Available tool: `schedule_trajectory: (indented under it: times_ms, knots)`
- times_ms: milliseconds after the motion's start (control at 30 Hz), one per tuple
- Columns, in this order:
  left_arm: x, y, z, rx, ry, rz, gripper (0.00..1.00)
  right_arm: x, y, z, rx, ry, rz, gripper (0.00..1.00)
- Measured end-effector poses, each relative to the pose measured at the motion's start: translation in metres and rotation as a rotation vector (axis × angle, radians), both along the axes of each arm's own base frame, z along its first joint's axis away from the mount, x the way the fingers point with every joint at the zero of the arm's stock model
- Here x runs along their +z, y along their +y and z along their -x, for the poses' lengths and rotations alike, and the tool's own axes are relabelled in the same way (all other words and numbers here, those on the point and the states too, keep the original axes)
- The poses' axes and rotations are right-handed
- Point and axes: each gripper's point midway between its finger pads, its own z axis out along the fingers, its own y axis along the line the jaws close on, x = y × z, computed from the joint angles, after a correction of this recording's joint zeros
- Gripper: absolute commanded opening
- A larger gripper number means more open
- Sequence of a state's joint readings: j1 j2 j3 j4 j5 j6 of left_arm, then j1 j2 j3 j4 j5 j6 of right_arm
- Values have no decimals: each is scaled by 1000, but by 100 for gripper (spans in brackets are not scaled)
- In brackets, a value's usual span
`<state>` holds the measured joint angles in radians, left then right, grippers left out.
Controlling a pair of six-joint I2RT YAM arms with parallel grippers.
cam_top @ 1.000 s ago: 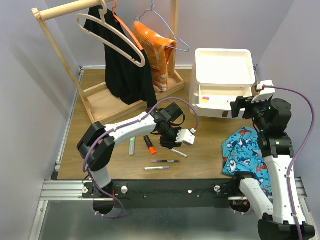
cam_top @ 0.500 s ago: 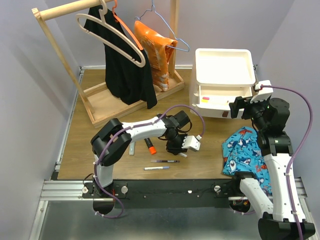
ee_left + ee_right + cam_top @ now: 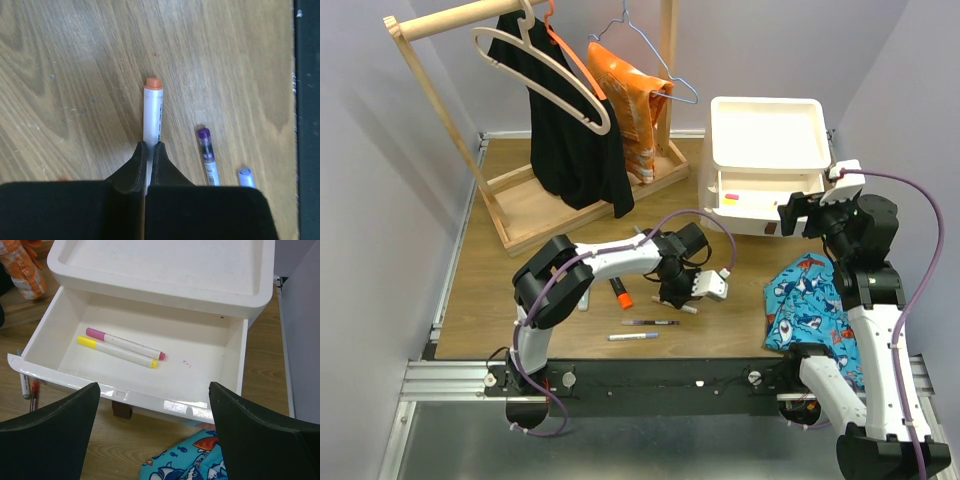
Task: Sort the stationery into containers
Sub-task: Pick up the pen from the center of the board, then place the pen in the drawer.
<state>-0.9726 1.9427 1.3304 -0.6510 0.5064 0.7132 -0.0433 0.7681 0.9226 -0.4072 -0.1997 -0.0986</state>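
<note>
Left gripper (image 3: 148, 150) is down on the table (image 3: 520, 300), in front of the drawer unit (image 3: 765, 170) and off to its left, and its two fingers (image 3: 134, 167) are squeezed together on a white marker (image 3: 152, 107) with an orange cap, which lies flat on the wood. Just beside that marker, on the side away from the drawer unit, lie a purple-capped pen (image 3: 209, 156) and a second pen (image 3: 245, 176) with a pale blue cap. Over at the unit, the right gripper (image 3: 153, 390) hangs spread wide, holding nothing, right at the front of the open drawer (image 3: 60, 375). Inside that drawer a pink-capped marker (image 3: 125, 343) and a yellow-capped marker (image 3: 117, 351) lie side by side.
</note>
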Motion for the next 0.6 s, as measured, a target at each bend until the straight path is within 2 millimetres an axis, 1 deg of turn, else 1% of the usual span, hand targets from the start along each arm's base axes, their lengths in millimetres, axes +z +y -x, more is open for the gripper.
schedule_trajectory:
  times_ms: [100,133,167,200,267,333,367,400,467,533,600]
  knots:
    - [19,-1,-3,-4,4,-12,0,-2,0,-2,-2,7,0,96]
    - [34,-4,-7,-7,2,-1,0,-2,-1,-2,-7,9,1,96]
    - [53,-10,-12,-23,-9,27,0,-2,-2,-3,-10,9,2,96]
    - [82,-19,-17,-39,-32,81,0,-2,-4,-3,-22,9,4,97]
    - [128,-29,-23,-53,-75,178,0,-1,-7,-4,-39,4,3,97]
    - [197,-38,-28,-68,-154,326,0,2,-10,-6,-63,-9,1,97]
    - [222,-41,-29,-76,-183,382,0,3,-11,-6,-72,-14,-1,97]
    - [257,-46,-28,-83,-217,462,0,4,-13,-7,-84,-19,-3,97]
    - [309,-56,-28,-91,-275,590,0,2,-15,-8,-98,-21,-7,97]
    - [347,-65,-29,-89,-315,703,0,-1,-17,-8,-110,-14,-9,97]
    - [365,-74,-34,-78,-342,771,1,-4,-19,-8,-118,-7,-11,97]
